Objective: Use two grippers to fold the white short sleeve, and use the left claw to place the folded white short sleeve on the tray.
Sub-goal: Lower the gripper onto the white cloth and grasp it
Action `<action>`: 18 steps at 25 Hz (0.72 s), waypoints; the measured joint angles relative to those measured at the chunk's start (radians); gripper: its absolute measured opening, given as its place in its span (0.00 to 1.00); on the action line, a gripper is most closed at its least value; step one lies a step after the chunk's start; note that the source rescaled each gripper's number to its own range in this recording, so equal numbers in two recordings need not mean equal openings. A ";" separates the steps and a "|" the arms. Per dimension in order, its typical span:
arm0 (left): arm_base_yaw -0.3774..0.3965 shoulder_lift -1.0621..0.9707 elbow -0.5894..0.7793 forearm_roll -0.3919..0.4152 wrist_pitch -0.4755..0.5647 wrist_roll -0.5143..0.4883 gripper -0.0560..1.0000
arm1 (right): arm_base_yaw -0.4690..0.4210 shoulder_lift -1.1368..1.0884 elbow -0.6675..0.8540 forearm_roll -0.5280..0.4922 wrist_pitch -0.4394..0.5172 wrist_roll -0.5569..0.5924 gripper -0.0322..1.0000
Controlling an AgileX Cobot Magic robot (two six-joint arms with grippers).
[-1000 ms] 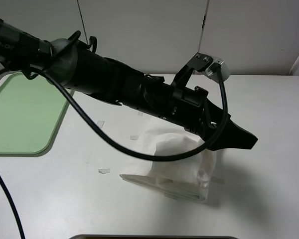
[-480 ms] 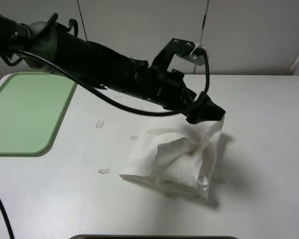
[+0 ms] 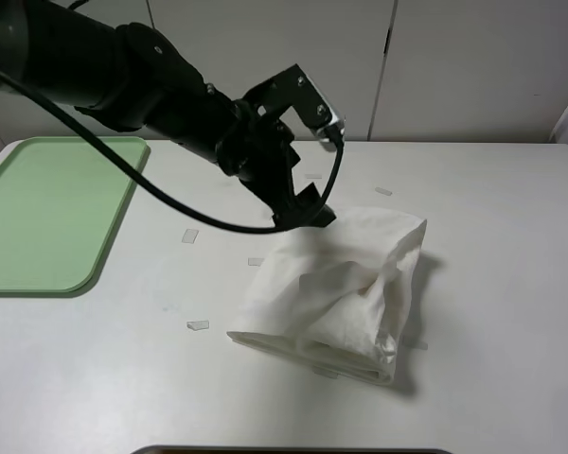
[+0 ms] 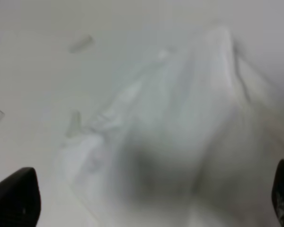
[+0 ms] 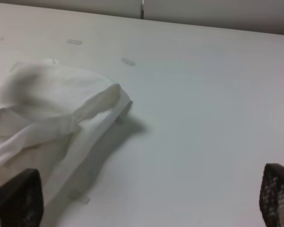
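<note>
The white short sleeve [image 3: 346,293] lies in a loosely folded bundle on the white bench [image 3: 511,284], a little right of the middle and toward the near side. Its top layer is rumpled and puffed up, with a raised corner at the far right, and stacked folded edges show along the near side. No blue lettering or tag can be made out from here.

The left claw [image 3: 303,210] comes in from the far left, its black arm with a looping cable and a silver bracket reaching toward the far-left edge of the shirt. Its tip hangs well above the cloth. In the left wrist view the two dark fingers [image 4: 14,201] sit at opposite edges of the picture, spread wide, with the blurred shirt between them and nothing clamped.

The right gripper [image 5: 146,208] does not show in the high view. Its own camera shows its fingers [image 5: 16,198] set wide apart too, empty, looking over the shirt's right end and bare bench beyond.

The tray [image 3: 38,213], pale green with rounded corners, lies at the far left of the bench, well apart from the shirt. A few small pale tape strips [image 3: 198,325] are scattered on the bench between tray and shirt.
</note>
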 joint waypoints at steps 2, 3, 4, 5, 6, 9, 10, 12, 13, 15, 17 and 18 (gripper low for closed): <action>-0.001 0.000 0.003 0.015 0.008 -0.003 0.98 | 0.000 0.000 0.000 0.000 0.000 0.000 1.00; -0.004 0.000 0.012 0.066 0.018 -0.007 0.98 | 0.000 0.000 0.000 0.000 0.000 0.000 1.00; -0.005 0.000 0.021 0.105 0.023 -0.009 0.98 | 0.000 0.000 0.000 0.000 0.000 0.000 1.00; -0.009 0.000 0.027 0.133 0.031 -0.012 0.98 | 0.000 0.000 0.000 0.000 0.000 0.000 1.00; -0.012 0.000 0.036 0.164 0.034 -0.016 0.98 | 0.000 0.000 0.000 0.000 0.000 0.000 1.00; -0.054 0.000 0.078 0.237 0.044 -0.018 0.98 | 0.000 0.000 0.000 0.000 0.000 0.000 1.00; -0.062 0.000 0.085 0.239 0.044 -0.018 0.98 | 0.000 0.000 0.000 0.000 0.000 0.000 1.00; -0.084 0.000 0.097 0.242 0.045 -0.018 0.98 | 0.000 0.000 0.000 0.000 0.000 0.000 1.00; -0.097 0.000 0.101 0.244 0.047 -0.018 0.98 | 0.000 0.000 0.000 0.000 0.000 0.000 1.00; -0.122 0.000 0.103 0.241 0.062 -0.018 0.98 | 0.000 0.000 0.000 0.000 0.000 0.000 1.00; -0.146 0.000 0.103 0.226 0.072 -0.015 0.98 | 0.000 0.000 0.000 0.000 0.000 0.000 1.00; -0.156 0.000 0.103 0.215 0.077 -0.008 0.98 | 0.000 0.000 0.000 0.000 0.000 0.000 1.00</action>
